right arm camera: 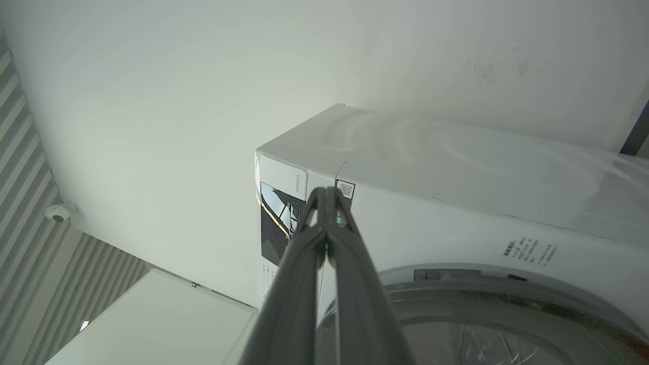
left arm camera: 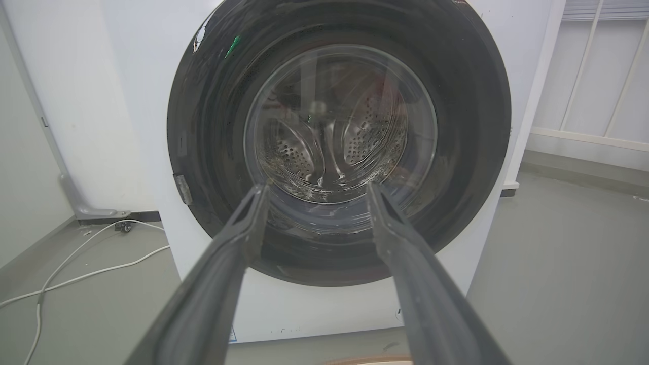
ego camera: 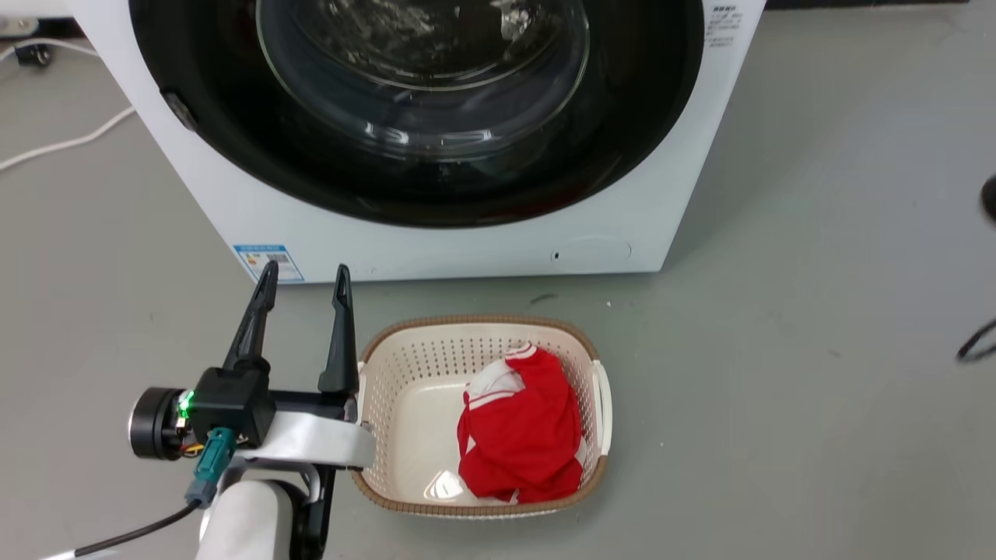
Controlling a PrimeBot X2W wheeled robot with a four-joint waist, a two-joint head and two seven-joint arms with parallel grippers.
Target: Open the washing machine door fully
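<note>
The white washing machine (ego camera: pixel 467 249) stands at the top of the head view. Its door (ego camera: pixel 233 148), a glossy black disc with a clear glass bowl, lies flat against the front. A small grey tab (left arm camera: pixel 182 188) sits on the door's left rim. My left gripper (ego camera: pixel 305 272) is open and holds nothing; it hangs low in front of the machine's lower left corner. In the left wrist view the left gripper (left arm camera: pixel 317 186) points at the door (left arm camera: pixel 466 126), still apart from it. My right gripper (right arm camera: pixel 327 191) is shut on nothing, up by the machine's top front corner (right arm camera: pixel 456 167).
A cream laundry basket (ego camera: pixel 599 397) holding a red garment (ego camera: pixel 521 428) stands on the floor just right of my left gripper. White cables (ego camera: pixel 62 144) trail on the floor to the machine's left. A dark object (ego camera: pixel 988 198) shows at the right edge.
</note>
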